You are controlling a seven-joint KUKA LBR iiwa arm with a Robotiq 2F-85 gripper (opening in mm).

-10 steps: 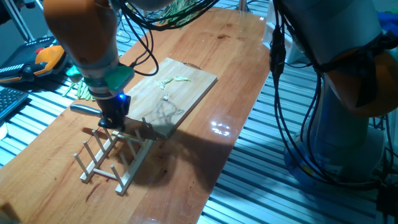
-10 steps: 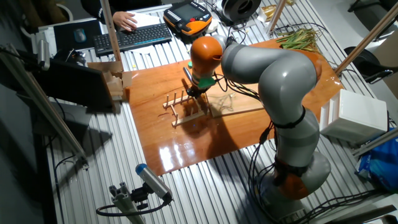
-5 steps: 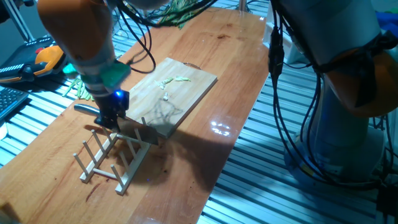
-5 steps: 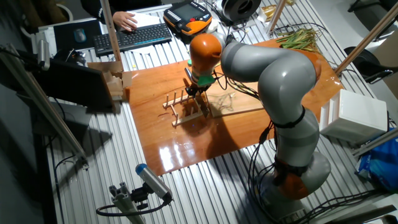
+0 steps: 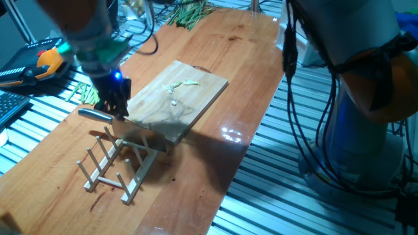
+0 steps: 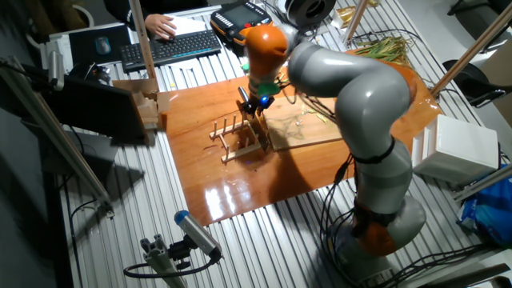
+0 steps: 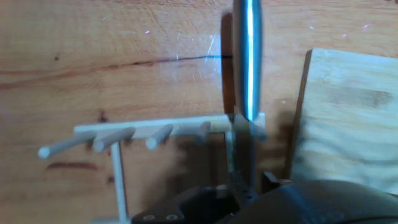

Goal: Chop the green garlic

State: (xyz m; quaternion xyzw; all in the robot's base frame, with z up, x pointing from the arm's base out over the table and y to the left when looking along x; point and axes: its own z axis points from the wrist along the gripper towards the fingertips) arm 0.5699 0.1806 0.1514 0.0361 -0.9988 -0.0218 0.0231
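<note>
The green garlic (image 5: 185,83) lies as a short pale-green piece with a few tiny whitish bits (image 5: 174,101) on the far part of the wooden cutting board (image 5: 196,98). My gripper (image 5: 116,112) is partly open just above a knife (image 5: 95,113) in the wooden peg rack (image 5: 117,163), left of the board's near corner. The blade (image 5: 140,126) points toward the board. In the hand view the knife's shiny handle (image 7: 247,62) runs upward over the rack (image 7: 155,129), with the board (image 7: 348,124) on the right. The other fixed view shows my gripper (image 6: 254,106) above the rack (image 6: 238,138).
A heap of green sticks (image 5: 81,92) lies left of the table edge. A bunch of long green stalks (image 5: 189,11) lies at the table's far end, also in the other fixed view (image 6: 386,48). An orange pendant (image 5: 47,62) and a keyboard (image 6: 172,48) lie off the table.
My gripper has risen and shifted slightly away from the rack toward the far left, leaving the knife in the rack. The garlic bits and board have not moved.
</note>
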